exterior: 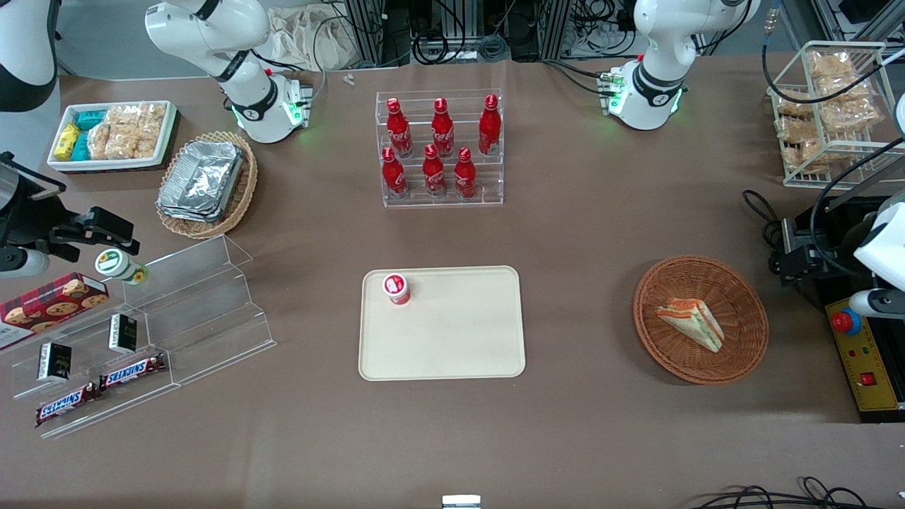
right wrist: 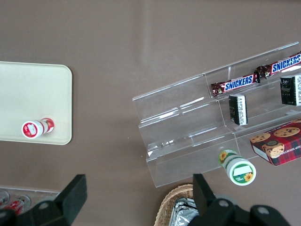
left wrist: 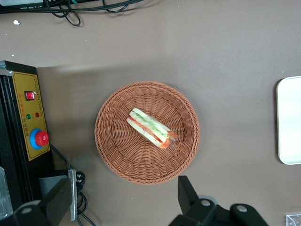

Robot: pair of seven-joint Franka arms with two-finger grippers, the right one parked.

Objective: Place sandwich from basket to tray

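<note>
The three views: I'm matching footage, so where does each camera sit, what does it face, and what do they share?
Front view: high, looking down the table at both arm bases.
Left wrist view: above the basket holding the sandwich; the gripper, open, hangs over the basket's edge.
Right wrist view: above the snack shelf.
Shared: the tray appears in all.

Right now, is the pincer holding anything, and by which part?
Nothing: the pincer hangs open above the basket, and the sandwich lies untouched inside.
</note>
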